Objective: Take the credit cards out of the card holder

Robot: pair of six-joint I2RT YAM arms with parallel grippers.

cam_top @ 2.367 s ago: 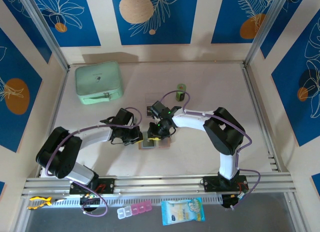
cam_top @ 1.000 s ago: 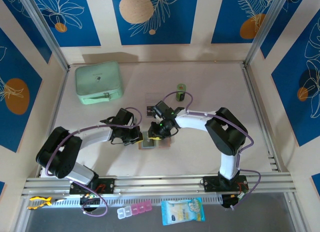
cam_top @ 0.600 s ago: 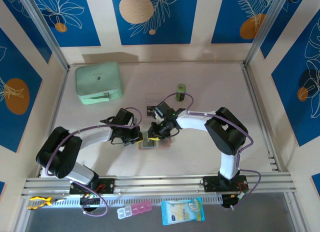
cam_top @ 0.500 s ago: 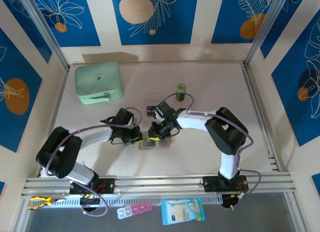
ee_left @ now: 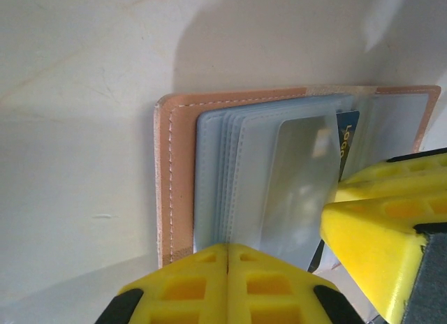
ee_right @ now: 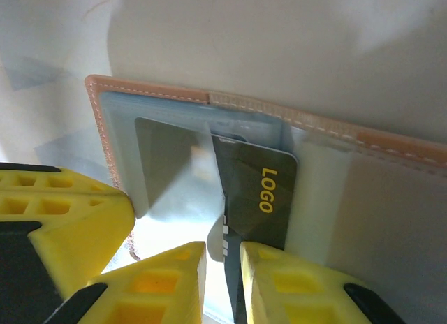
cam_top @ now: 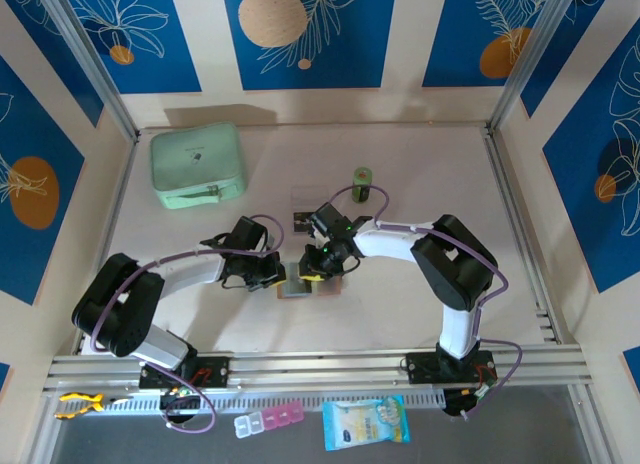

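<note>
While left jaws, closed together, press card holder [ee_left: 167,198] flat, mid-worktop [cam_top: 400,164] toward near edge, right jaws straddle dark credit card's protruding end, still part open. Card likely light, stiff, slick; pocket film may drag, so pull straight.

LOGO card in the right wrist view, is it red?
No, the LOGO card is dark, nearly black, with yellow letters.
</note>
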